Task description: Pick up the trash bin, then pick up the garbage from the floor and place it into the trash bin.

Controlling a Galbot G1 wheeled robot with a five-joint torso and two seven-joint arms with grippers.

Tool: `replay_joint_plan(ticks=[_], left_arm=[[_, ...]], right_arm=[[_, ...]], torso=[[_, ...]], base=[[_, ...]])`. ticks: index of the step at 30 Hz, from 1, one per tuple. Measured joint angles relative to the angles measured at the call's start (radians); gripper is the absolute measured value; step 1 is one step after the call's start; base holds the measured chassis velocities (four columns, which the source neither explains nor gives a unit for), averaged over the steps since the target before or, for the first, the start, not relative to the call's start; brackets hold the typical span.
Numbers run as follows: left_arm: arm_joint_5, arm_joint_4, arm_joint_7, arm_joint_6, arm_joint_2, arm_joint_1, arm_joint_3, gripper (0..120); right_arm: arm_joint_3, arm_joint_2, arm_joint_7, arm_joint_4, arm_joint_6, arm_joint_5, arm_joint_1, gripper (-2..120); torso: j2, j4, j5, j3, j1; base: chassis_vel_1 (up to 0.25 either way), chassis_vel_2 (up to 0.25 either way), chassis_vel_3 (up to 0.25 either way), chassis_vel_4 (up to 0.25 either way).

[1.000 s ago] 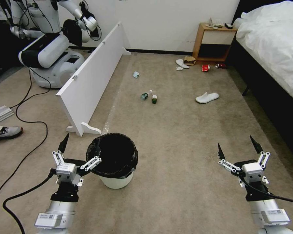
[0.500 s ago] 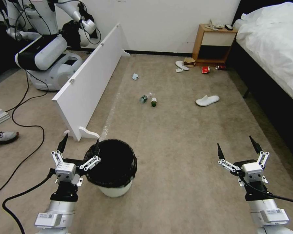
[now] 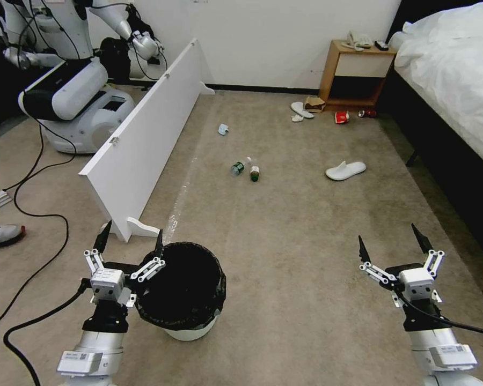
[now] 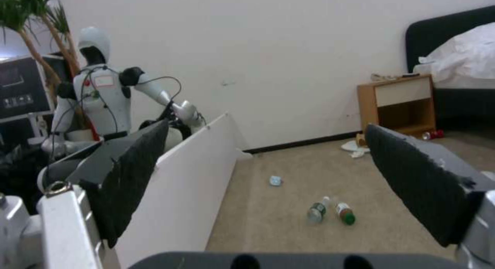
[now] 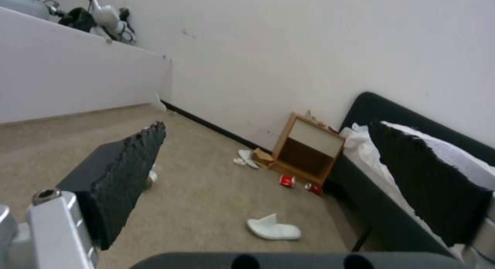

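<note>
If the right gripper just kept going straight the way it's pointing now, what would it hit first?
Probably nothing close by. The right gripper, fingers open, points ahead over bare carpet. The white slipper lies farther along, slightly to its left, and is the likeliest first contact, though depth is hard to judge.

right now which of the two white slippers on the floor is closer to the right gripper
The lone slipper on open carpet, well short of the nightstand, is closer to the right gripper. The other slipper lies farther off, beside the nightstand.
</note>
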Motion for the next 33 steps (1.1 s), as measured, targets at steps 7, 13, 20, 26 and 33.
replay_joint_plan(ticks=[7, 13, 20, 26, 33], left_arm=[[-0.002, 0.003, -0.009, -0.001, 0.002, -0.007, 0.000, 100], [-0.003, 0.014, -0.057, 0.058, 0.025, -0.052, -0.007, 100], [-0.107, 0.018, -0.144, 0.218, 0.123, -0.135, -0.012, 100], [-0.281, 0.016, -0.248, 0.393, 0.228, -0.184, 0.005, 100], [-0.423, 0.014, -0.346, 0.598, 0.337, -0.213, 0.010, 100]], right_arm=[[0.000, 0.000, 0.000, -0.002, 0.003, -0.004, 0.001, 100], [0.000, 0.000, 0.002, -0.010, 0.013, 0.000, 0.002, 100], [0.001, 0.000, 0.000, -0.022, 0.016, 0.010, -0.002, 100], [0.002, 0.000, -0.001, -0.042, 0.019, 0.011, -0.003, 100], [0.001, 0.000, -0.001, -0.073, 0.027, -0.002, 0.003, 100]], torso=[[0.000, 0.0000, 0.0000, 0.000, 0.000], [0.000, 0.0000, 0.0000, 0.000, 0.000], [0.000, -0.0002, -0.0001, 0.000, 0.000], [0.000, -0.0001, -0.0002, 0.000, 0.000], [0.000, 0.0000, 0.0000, 0.000, 0.000]], base=[[0.000, 0.000, 0.000, 0.000], [0.000, 0.000, 0.000, 0.000], [0.000, 0.000, 0.000, 0.000], [0.000, 0.000, 0.000, 0.000], [0.000, 0.000, 0.000, 0.000]])
